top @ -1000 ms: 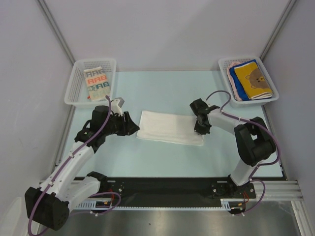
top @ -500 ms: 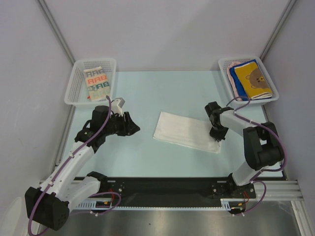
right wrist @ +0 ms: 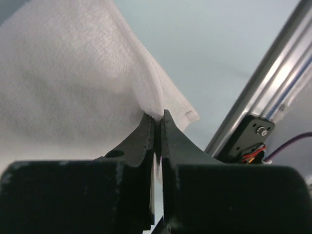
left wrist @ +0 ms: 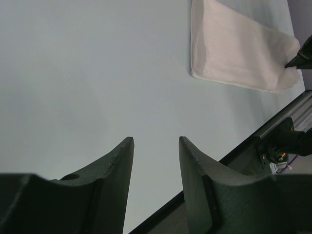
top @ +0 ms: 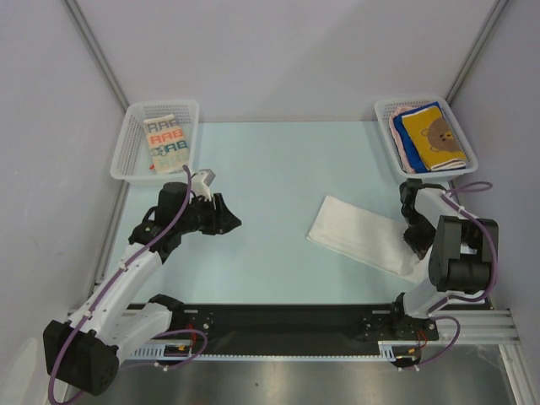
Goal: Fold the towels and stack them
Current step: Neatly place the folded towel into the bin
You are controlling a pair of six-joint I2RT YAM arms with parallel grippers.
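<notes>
Dragged from the middle of the table toward its right side over the last second, the white towel (top: 359,236) is now lying slantwise, its far end near mid-table and its near end under the right arm.

The right gripper (right wrist: 157,119) is doing the dragging. Its jaws are pressed together on a thin pinch of the towel's edge, and the layers are bunching into a ridge just above the fingertips. From the wrist view, a loose corner of cloth is sticking out past the pinch toward the metal rail (right wrist: 273,83) at the table's near edge.

The left gripper (left wrist: 156,139) is hanging over bare table (top: 270,160) with its jaws apart and nothing between them, well apart from the towel.

Farther out, the right basket (top: 422,99) is holding the stack – the bear towel (top: 434,135) on top of a blue towel (top: 409,148) with something pinkish behind. The left basket (top: 126,143) is holding the RABBIT towel (top: 164,139).

My worry is the grip. It is taking so little cloth that a quick pull or lift could be letting the edge slip out, or catching only the top layers so the fold is opening – and with one corner carrying everything, the towel would be sagging and unfolding on the way to the basket. The near end is also sitting close to the rail, so further dragging that way could be snagging it.
</notes>
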